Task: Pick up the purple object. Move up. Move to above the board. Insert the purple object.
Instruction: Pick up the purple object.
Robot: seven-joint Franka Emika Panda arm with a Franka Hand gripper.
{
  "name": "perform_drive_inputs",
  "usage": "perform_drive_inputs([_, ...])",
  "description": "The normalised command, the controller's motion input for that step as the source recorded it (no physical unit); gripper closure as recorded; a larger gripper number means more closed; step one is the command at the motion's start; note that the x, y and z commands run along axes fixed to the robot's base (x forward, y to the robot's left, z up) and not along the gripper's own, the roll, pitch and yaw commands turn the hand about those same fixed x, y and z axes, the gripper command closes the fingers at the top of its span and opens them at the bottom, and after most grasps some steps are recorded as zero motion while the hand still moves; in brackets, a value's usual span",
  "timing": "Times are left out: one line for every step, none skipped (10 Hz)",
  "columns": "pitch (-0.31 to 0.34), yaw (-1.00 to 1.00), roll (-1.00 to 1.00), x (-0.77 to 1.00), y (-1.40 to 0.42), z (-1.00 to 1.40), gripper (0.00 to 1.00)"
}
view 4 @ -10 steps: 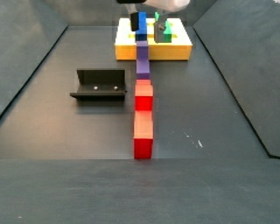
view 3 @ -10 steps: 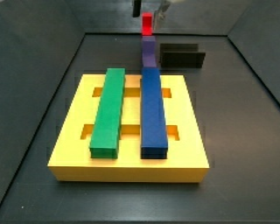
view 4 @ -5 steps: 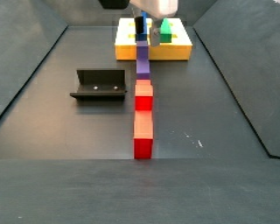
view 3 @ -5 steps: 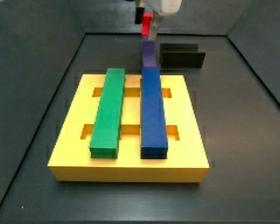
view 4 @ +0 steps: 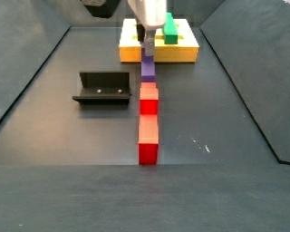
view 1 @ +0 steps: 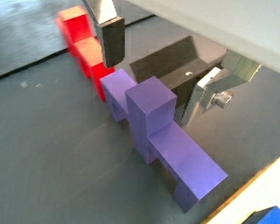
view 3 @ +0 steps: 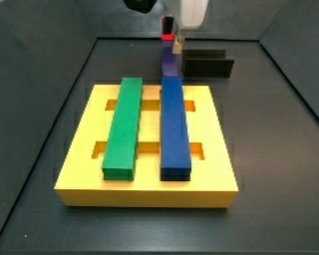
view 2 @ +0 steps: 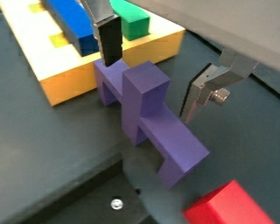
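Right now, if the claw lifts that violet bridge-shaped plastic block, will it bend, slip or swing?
The violet bridge-shaped plastic block looks solid and thick, so probably stiff. Its smooth flat faces may slip slightly. The open gripper straddles its raised stub, roughly mid-length, so it should likely hang fairly level.

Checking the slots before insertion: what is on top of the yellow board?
On the board, a green bar and a dark-blue bar lie side by side. The slots beneath them are mostly covered. The gripper, open, straddles the purple object on the floor beside the board.
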Motion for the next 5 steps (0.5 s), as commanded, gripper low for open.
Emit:
perform_drive_inputs([0.070, -0.79, -0.12, 0.25, 0.00, 0.00, 0.00])
perform_drive_inputs([0.066, -0.79, -0.10, 0.24, 0.00, 0.00, 0.00])
perform_drive_inputs([0.061, -0.82, -0.08, 0.21, 0.00, 0.00, 0.00])
perform_drive_inputs([0.056, -0.86, -0.08, 0.18, 0.00, -0.01, 0.00])
perform_drive_inputs([0.051, -0.84, -0.09, 0.21, 0.00, 0.00, 0.00])
